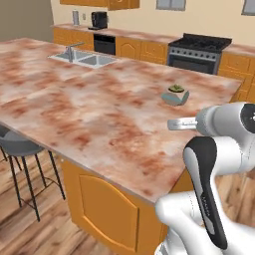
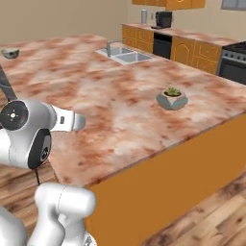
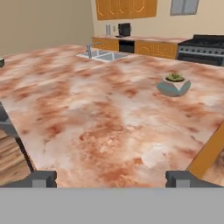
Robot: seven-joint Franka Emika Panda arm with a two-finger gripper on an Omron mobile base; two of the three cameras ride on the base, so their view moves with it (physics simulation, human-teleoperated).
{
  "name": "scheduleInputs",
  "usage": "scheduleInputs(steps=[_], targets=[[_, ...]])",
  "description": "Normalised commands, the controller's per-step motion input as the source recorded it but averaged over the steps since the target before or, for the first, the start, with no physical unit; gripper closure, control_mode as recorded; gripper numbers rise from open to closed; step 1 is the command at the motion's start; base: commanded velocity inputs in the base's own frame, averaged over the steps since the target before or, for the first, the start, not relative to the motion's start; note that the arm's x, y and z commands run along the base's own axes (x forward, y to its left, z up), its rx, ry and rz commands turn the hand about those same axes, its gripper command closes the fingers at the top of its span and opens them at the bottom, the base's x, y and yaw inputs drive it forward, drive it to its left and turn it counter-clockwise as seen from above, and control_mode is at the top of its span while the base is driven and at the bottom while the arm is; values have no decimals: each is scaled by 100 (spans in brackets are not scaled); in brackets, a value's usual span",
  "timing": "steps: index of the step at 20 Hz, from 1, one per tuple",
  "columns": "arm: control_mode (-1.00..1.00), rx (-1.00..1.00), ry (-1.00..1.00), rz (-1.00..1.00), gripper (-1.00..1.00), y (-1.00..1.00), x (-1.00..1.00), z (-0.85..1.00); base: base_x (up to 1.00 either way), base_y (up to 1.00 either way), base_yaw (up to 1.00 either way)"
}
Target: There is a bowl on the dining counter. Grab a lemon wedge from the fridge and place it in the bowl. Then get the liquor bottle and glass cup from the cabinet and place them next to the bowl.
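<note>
A small dark bowl (image 2: 10, 53) sits at the far left end of the marbled dining counter (image 2: 110, 110), and its edge shows at the left border of the hand view (image 3: 1, 62). My gripper (image 3: 111, 179) hovers over the counter's near edge, well away from the bowl. Its fingertips (image 3: 43, 178) stand wide apart and nothing is between them, so it is open. The lemon wedge, fridge, liquor bottle and glass cup are out of view.
A potted succulent (image 1: 175, 94) stands on the counter near its right end. A sink (image 1: 82, 59) is set into the counter's far side. A stove (image 1: 199, 50), a coffee machine (image 1: 99, 20) and orange cabinets (image 1: 134, 49) line the back wall. Stools (image 1: 20, 147) stand at the counter's left.
</note>
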Motion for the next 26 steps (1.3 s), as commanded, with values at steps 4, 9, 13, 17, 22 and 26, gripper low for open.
scheduleInputs(steps=[4, 9, 13, 17, 22, 26], targets=[[100, 0, 0, 0, -100, 0, 0, 0, 28, -100, 27], [100, 0, 0, 0, -100, 0, 0, 0, 32, -100, 26], [100, 0, 0, 0, -100, 0, 0, 0, 37, -100, 25], [100, 0, 0, 0, -100, 0, 0, 0, 40, -100, 24], [100, 0, 0, 0, -100, 0, 0, 0, 41, -100, 26], [100, 0, 0, 0, -100, 0, 0, 0, 28, -100, 26]])
